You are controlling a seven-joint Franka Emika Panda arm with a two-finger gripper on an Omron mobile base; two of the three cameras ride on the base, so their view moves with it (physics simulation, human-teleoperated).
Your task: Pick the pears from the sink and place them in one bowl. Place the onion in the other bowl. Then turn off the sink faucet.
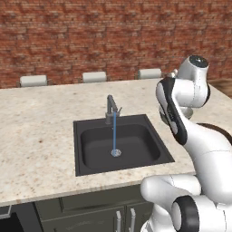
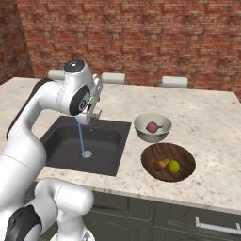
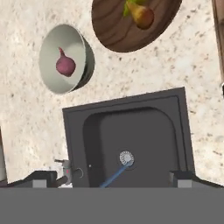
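Your claw (image 3: pixel 112 179) hangs above the sink with its two dark finger tips (image 3: pixel 40 178) spread wide and nothing between them. In the right base view you see it at the end of the white arm, over the far edge of the basin beside the faucet.

Straight below it you have one sink (image 3: pixel 131 140), a dark grey, nearly black rectangular basin with rounded inner corners and one small round metal drain (image 3: pixel 126 158) in its floor. The basin holds no fruit. One faucet (image 1: pixel 111 108), grey metal with an angular bent spout, stands at the far edge of the sink, and one thin blue stream of water (image 1: pixel 114 131) falls from it straight onto the drain, so the water is on.

To the right of the sink you have two bowls on the counter, close to each other. The farther one is the grey bowl (image 2: pixel 141 127), pale, smooth and deep, and it holds one onion (image 2: pixel 152 126), a small pink-red ball with a little pointed top. The nearer one is the wooden bowl (image 2: pixel 181 153), wide, shallow and dark brown with a visible grain. It holds two pears side by side: a brownish-orange pear (image 2: pixel 160 164) and a yellow-green pear (image 2: pixel 174 165).

The counter (image 1: pixel 41 136) around everything is pale speckled stone. Behind it you see three pale chair backs (image 1: pixel 94 76) and a red brick wall (image 1: pixel 90 36).
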